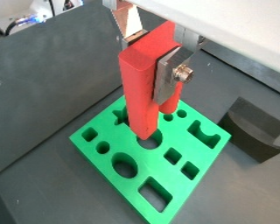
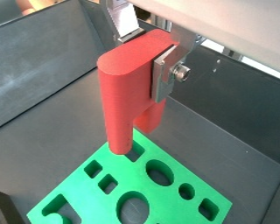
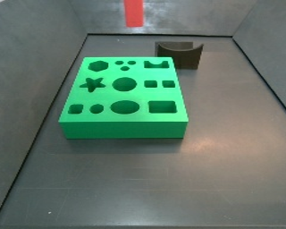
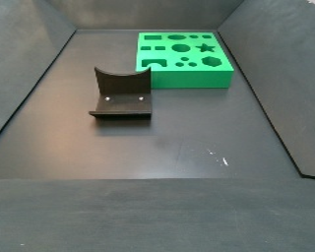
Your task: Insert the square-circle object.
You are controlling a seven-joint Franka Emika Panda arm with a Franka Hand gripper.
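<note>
My gripper (image 1: 150, 68) is shut on a long red piece (image 1: 143, 87). The piece is flat on one side and rounded on the other, the square-circle shape, and it hangs upright. Both wrist views show it between the silver fingers (image 2: 164, 70). Its lower end hangs above the green slab (image 1: 108, 140) with shaped holes, near a round hole, apart from the surface. In a side view only the red piece's lower end (image 3: 133, 11) shows at the top edge, behind the slab (image 3: 121, 127). The gripper is out of that view.
The dark fixture (image 4: 121, 94), a bracket with a curved notch in its top, stands on the floor beside the slab (image 4: 187, 81). It also shows in a wrist view (image 1: 254, 127) and a side view (image 3: 179, 54). Dark walls surround the floor.
</note>
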